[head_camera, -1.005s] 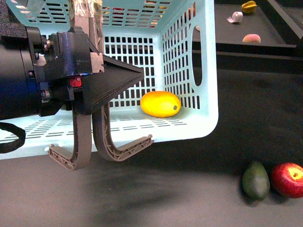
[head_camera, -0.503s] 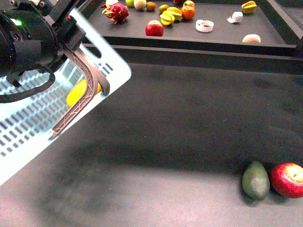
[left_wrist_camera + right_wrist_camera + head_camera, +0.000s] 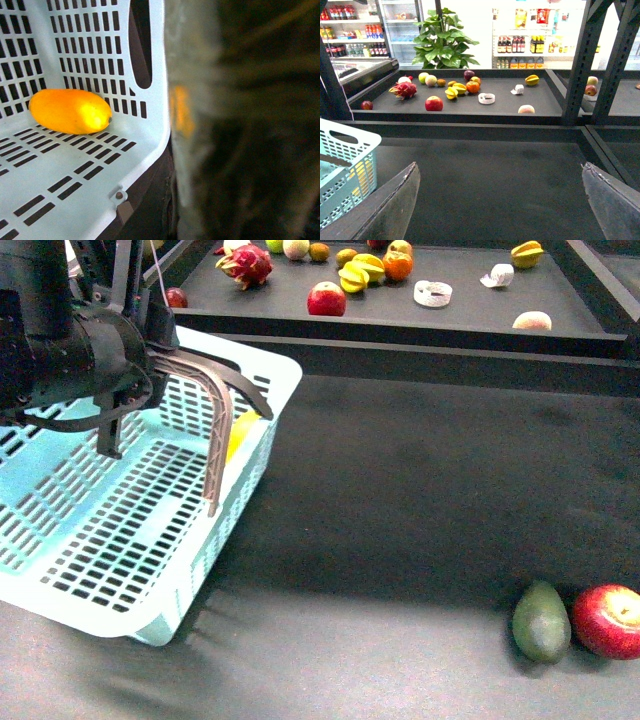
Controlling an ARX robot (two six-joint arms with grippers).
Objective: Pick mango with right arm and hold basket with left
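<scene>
A yellow-orange mango (image 3: 70, 111) lies on its side inside the light blue basket (image 3: 110, 570), against the slotted far wall. The left end effector (image 3: 165, 365) grips the basket. The right end effector (image 3: 500, 200), fingers spread wide and empty, is well to the mango's right.

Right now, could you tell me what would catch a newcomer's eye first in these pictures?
The big light blue basket at the left, tilted and held in the left hand. Next, the bright yellow-orange mango lying inside it against a slotted wall. Then the green avocado and red apple, side by side on the dark table at the near right.
</scene>
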